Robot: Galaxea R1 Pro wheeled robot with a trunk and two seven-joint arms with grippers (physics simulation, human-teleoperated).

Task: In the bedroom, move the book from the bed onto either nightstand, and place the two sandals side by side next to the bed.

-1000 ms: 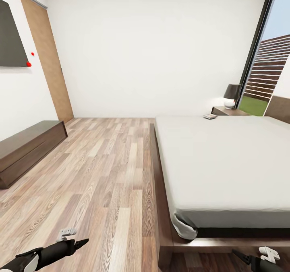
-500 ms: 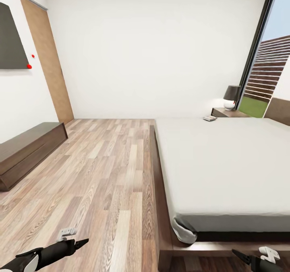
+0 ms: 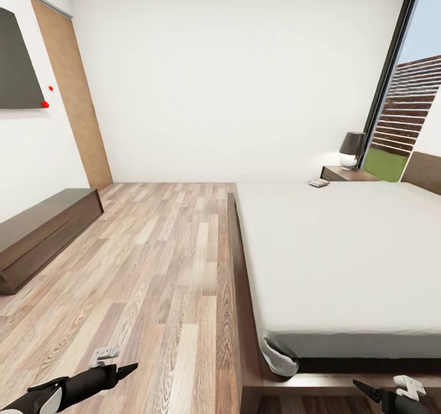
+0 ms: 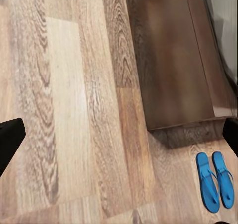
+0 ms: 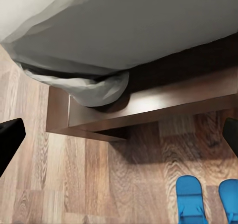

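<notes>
The two sandals [image 4: 214,181] lie parallel, side by side, off the bed [image 3: 343,248] corner; both grippers spread wide.

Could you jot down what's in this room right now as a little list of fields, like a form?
room: white walls, wood-plank floor, brown door, tall window
bed: pale grey mattress on dark wood frame
book: small, flat on the bed's far corner
nightstand: beyond the bed, by the window, holding a lamp
sandals: blue pair side by side on the floor by the bed frame's corner
cabinet: long, low, dark wood, along the left wall
left gripper: open, holding nothing
right gripper: open, holding nothing
</notes>
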